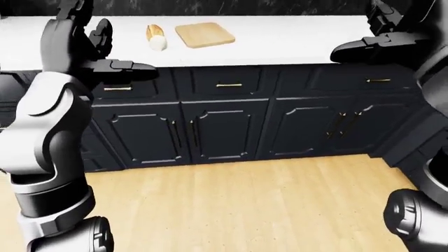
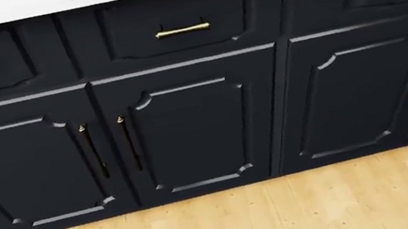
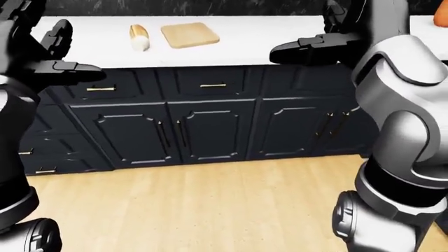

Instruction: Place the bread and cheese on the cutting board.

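A bread loaf (image 1: 155, 38) lies on the white counter (image 1: 280, 42), just left of the light wooden cutting board (image 1: 204, 34). The pale cheese shows at the bread's near end. My left hand (image 1: 105, 50) is raised at the left of the left-eye view, fingers spread and empty, well short of the counter's things. My right hand (image 3: 315, 50) hangs open and empty to the right of the board. In the head view both hands show only as black shapes at the top corners.
Dark navy cabinets (image 2: 190, 129) with brass handles (image 2: 182, 30) run under the counter. Light wood floor (image 1: 238, 205) lies between me and them. An orange object (image 3: 441, 18) peeks in at the right-eye view's top right edge.
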